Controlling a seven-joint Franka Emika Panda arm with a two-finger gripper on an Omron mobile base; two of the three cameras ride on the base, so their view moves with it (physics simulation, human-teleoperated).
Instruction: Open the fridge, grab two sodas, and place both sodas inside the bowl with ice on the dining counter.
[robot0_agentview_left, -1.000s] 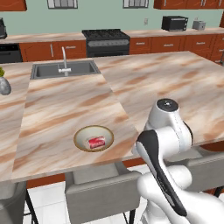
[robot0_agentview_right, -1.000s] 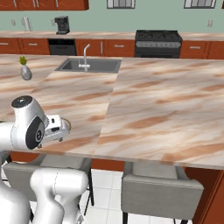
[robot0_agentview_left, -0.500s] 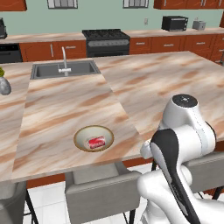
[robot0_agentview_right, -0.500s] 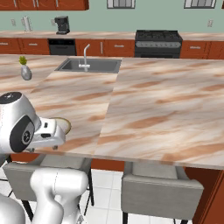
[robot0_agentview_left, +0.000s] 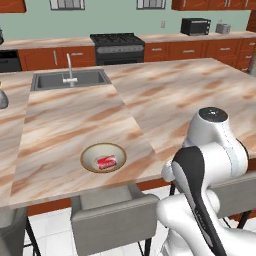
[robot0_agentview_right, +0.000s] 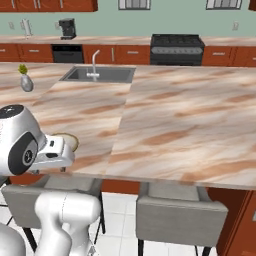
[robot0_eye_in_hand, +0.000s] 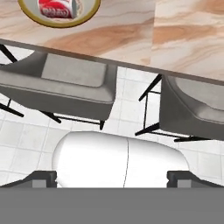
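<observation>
With one soda can lying in the bowl and my gripper spread empty, I should back clear of the dining counter toward the fridge.

A soda lies in the bowl on the dining counter.

Claw wide open (empty), arm folded low.

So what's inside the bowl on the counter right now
The tan bowl on the counter holds one red soda can, lying on its side. No second can is visible. Whether ice lies beneath the can cannot be made out.
</observation>
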